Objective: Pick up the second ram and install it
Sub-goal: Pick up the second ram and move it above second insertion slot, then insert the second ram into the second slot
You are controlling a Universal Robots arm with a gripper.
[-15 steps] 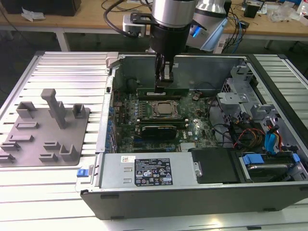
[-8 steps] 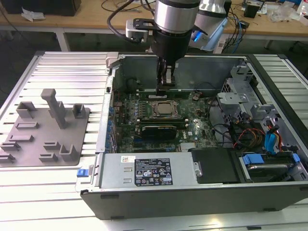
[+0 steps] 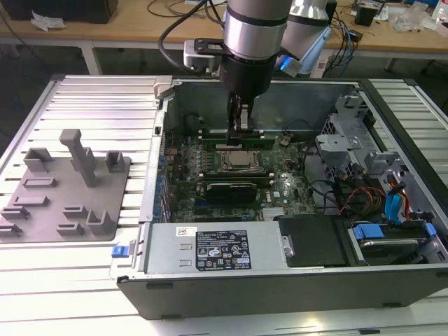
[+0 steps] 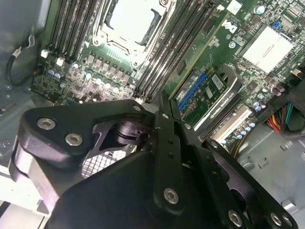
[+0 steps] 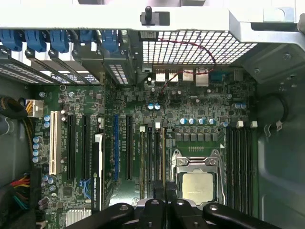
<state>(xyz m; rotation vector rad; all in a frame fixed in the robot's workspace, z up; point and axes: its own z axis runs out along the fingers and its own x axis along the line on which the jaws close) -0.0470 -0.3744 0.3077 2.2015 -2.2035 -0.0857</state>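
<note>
**Ram: one strip, at the slot bank beside the socket**

Ram [image 5: 162, 152]: 1. Thin green strip seen edge-on in the first wrist view. It stands along the slot nearest the socket [image 5: 198, 186], and its near end runs into the gap between the fingertips.

Gripper [image 5: 164, 188]: 1. The fingers are drawn close together and pinch the ram. Whether the strip is fully seated cannot be told.

Arm: 1. In the exterior view it drops straight down from the top edge into the open case [image 3: 280, 297]. The wrist is vertical and the gripper [image 3: 240, 120] points at the board, just behind the socket [image 3: 238, 159]. In the second wrist view the gripper [image 4: 164, 102] ends at the near end of the slot bank.

Memory slots: 2 banks of 4, one on each side of the socket, long and black with white end clips.

Expansion slots, first wrist view: 1 white [image 5: 52, 143], 1 blue [image 5: 116, 143], 3 black left bare.

Card [image 5: 99, 171]: 1, standing between the black slots.

Blue clips [image 5: 59, 40]: 5, in a row along the case wall.

Fixture plate [image 3: 66, 210]: 1, grey, carrying several blocks. It lies outside the case on the exterior view's left, well apart from the gripper.
</note>
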